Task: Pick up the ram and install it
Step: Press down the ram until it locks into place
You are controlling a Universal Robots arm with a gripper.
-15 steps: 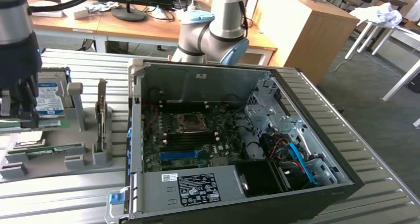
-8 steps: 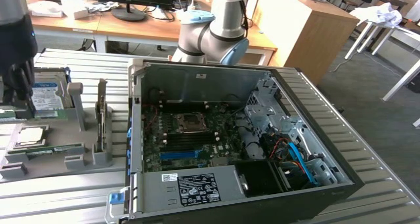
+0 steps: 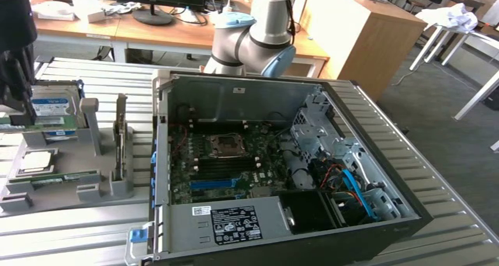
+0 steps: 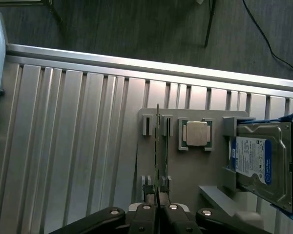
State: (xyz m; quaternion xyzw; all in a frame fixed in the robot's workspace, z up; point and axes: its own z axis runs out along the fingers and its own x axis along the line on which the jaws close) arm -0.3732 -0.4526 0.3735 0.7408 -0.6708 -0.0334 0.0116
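Note:
The ram [image 4: 157, 146] shows edge-on in the wrist view as a thin green stick, in line with the slotted posts of the grey holder [image 4: 185, 168]. My gripper [image 4: 157, 197] is shut on its middle, with both fingers pressed against its faces. In the exterior view my gripper [image 3: 17, 111] hangs at the far left above the holder [image 3: 70, 196]. The ram [image 3: 48, 123] appears just below it as a green strip in front of the hard drive. I cannot tell whether the stick still touches the slots.
A silver hard drive [image 4: 261, 163] and a square processor chip [image 4: 195, 134] sit in the holder beside the ram. A grey upright card [image 3: 119, 137] stands at the holder's edge. The open computer case [image 3: 234, 96] lies to the exterior view's right, its motherboard [image 3: 226, 161] exposed. Another green strip [image 3: 66, 177] lies low in the holder.

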